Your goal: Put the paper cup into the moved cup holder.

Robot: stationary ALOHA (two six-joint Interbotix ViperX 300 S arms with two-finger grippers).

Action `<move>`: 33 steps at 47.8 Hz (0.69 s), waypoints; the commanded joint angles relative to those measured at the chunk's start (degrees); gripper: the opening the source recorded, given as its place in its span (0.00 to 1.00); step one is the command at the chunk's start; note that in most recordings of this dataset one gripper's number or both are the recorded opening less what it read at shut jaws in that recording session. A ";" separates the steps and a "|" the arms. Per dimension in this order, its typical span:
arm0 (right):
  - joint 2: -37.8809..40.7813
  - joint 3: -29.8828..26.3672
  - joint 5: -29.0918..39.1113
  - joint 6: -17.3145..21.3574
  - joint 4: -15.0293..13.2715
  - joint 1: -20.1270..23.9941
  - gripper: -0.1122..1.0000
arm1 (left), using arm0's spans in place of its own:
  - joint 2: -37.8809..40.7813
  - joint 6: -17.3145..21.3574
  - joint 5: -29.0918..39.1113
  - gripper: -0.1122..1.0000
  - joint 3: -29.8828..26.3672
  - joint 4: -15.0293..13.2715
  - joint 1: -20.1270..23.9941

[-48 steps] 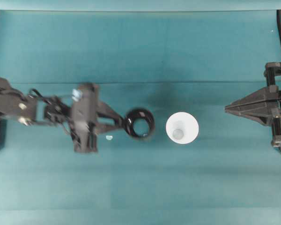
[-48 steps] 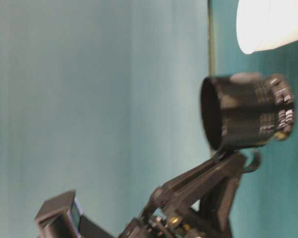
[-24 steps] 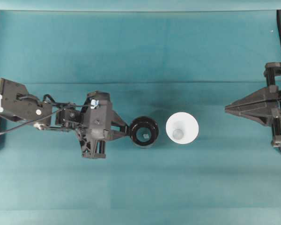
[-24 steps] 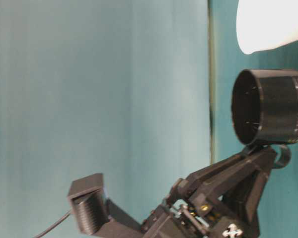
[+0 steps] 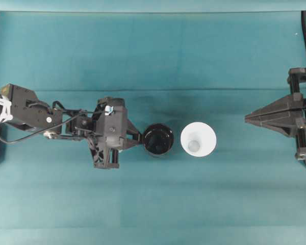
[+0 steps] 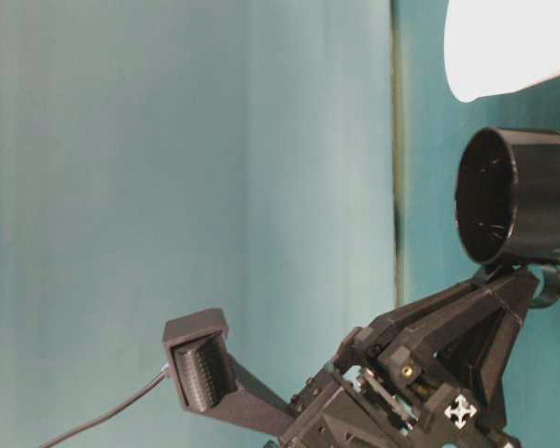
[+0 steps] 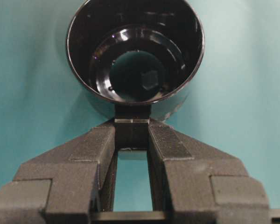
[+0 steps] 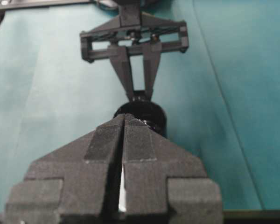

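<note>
The teal counter (image 5: 158, 51) fills the overhead view and carries everything else. Largest on it is the left arm (image 5: 25, 109), reaching in from nine o'clock toward the middle. Its left gripper (image 5: 138, 139) ends right at the nine o'clock side of the cup holder (image 5: 158, 140). In the left wrist view the two fingers (image 7: 164, 140) are clamped on the holder's small handle (image 7: 132, 122), which sits squeezed between their tips, with a narrow slot left open behind it.

The right arm (image 5: 298, 120) stays at the three o'clock edge of the overhead view, well apart from both cups. Its right gripper (image 5: 247, 118) points toward nine o'clock, and in the right wrist view its fingers (image 8: 105, 142) are pressed together, with only a thin seam between them and nothing held.

The cup holder, glossy black with a dark hollow inside, stands upright near the centre of the counter, mouth facing up. Whether its base rests on the counter or hangs just above it cannot be told.

The paper cup (image 5: 198, 139) is plain white, upright with its wide rim up, just beside the holder at the holder's three o'clock. A small gap separates them, so the cup is outside the holder and no fingers touch it.
</note>
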 commanded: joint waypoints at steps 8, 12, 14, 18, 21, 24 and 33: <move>0.26 -1.23 -0.26 0.44 0.09 -0.09 0.07 | -0.18 0.09 -0.26 0.26 -0.79 0.09 -0.44; 0.26 -1.23 -0.26 0.44 0.09 0.00 0.07 | -0.18 0.09 0.70 0.26 -0.79 0.09 -0.44; 0.26 -1.23 -0.35 0.44 0.18 0.00 0.07 | -0.18 0.09 0.70 0.26 -0.79 0.09 -0.53; 0.26 -1.32 -0.35 0.44 0.18 -0.09 0.07 | -0.09 0.18 1.05 0.26 -0.97 0.09 -0.53; 0.26 -1.32 -0.26 0.44 0.09 -0.09 0.07 | -0.09 0.09 1.14 0.27 -0.97 0.09 -0.44; 0.26 -1.32 -0.26 0.44 0.09 0.00 0.07 | -0.09 0.09 1.23 0.27 -1.05 0.09 -0.26; 0.26 -1.32 -0.26 0.44 0.09 -0.09 0.07 | -0.09 -0.79 1.23 0.36 -0.88 0.09 0.00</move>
